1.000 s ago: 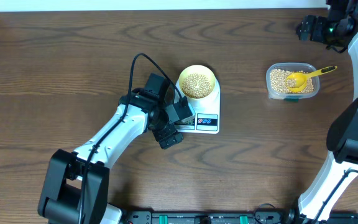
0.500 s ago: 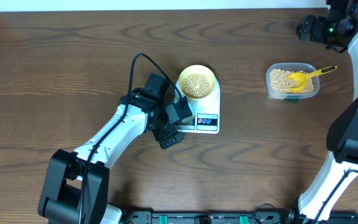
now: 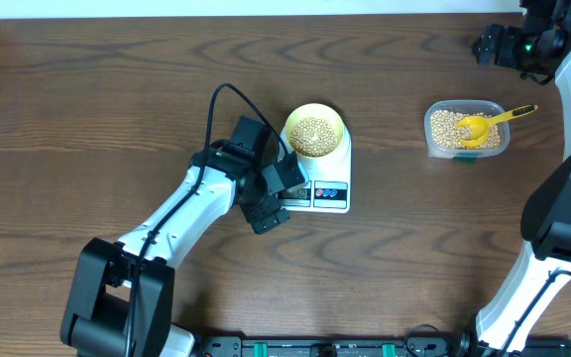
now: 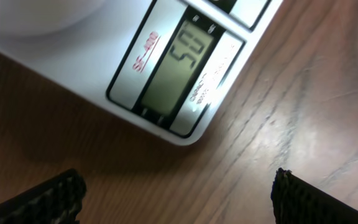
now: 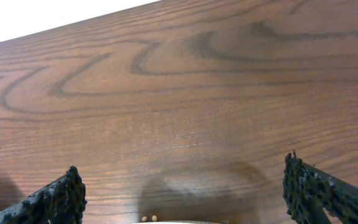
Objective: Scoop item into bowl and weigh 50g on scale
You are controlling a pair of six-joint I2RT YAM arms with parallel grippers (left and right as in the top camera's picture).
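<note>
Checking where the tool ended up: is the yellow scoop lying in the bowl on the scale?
No, the scoop lies in the clear tub of beans, apart from the bowl on the scale.

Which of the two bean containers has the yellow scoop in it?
The clear rectangular tub, away from the scale; the scoop lies in its beans. The round yellow-green bowl on the scale holds beans only.

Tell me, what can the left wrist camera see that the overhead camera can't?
Only the left wrist view shows the display digits up close; they look like 50. Only the overhead view shows the beans in the bowl on the scale, plus the clear tub with the yellow scoop. Both show the white scale and the wooden table.
</note>
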